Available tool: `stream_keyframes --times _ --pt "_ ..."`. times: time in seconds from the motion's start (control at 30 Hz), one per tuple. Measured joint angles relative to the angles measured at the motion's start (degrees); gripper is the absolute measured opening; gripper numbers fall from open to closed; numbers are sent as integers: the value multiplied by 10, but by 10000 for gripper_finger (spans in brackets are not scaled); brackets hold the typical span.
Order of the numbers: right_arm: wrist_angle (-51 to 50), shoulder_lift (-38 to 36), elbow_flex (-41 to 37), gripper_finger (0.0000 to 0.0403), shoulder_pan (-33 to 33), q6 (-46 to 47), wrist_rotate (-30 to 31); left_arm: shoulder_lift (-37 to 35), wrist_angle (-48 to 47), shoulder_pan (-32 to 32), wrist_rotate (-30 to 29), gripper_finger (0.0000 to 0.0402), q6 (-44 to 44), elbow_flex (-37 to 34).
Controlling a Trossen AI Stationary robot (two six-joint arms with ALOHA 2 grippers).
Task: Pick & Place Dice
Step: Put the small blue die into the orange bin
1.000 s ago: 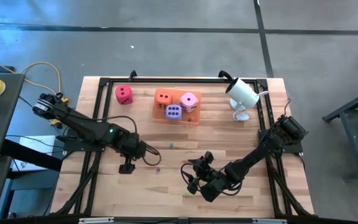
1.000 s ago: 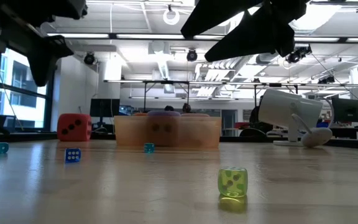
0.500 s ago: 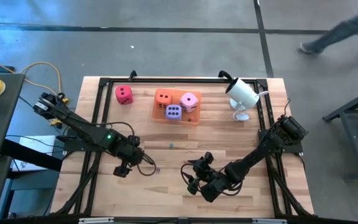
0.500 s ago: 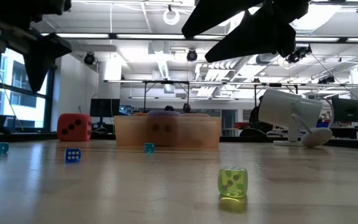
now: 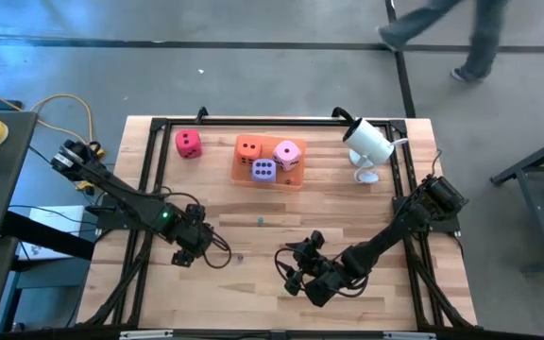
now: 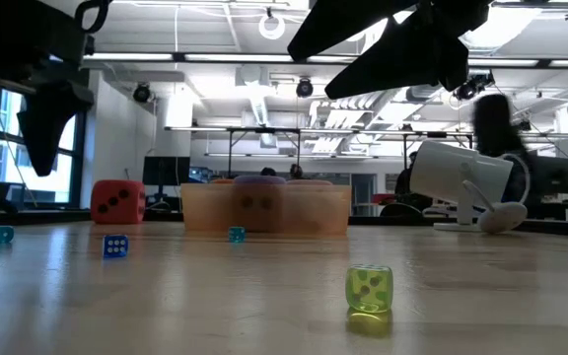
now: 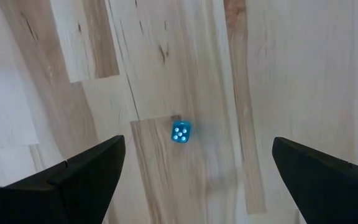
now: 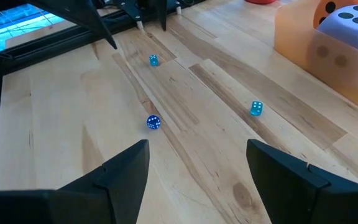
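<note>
Left gripper hangs over the table's left front area, its claw spread wide and empty above a small blue die. Right gripper waits over the front centre, fingers wide apart, holding nothing.

Red die sits alone on the far left of the table, just beside the orange tray. Orange die, pink die and purple die lie packed together inside the tray.

A white mug on a stand occupies the far right corner. A small yellow-green die lies near the front. A person is walking on the floor beyond the table.
</note>
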Motion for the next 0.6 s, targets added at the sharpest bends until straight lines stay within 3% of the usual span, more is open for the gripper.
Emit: stream_keyframes --times 0.6 --pt "0 0 0 258 0 0 0 0 85 0 -7 397 -44 -88"
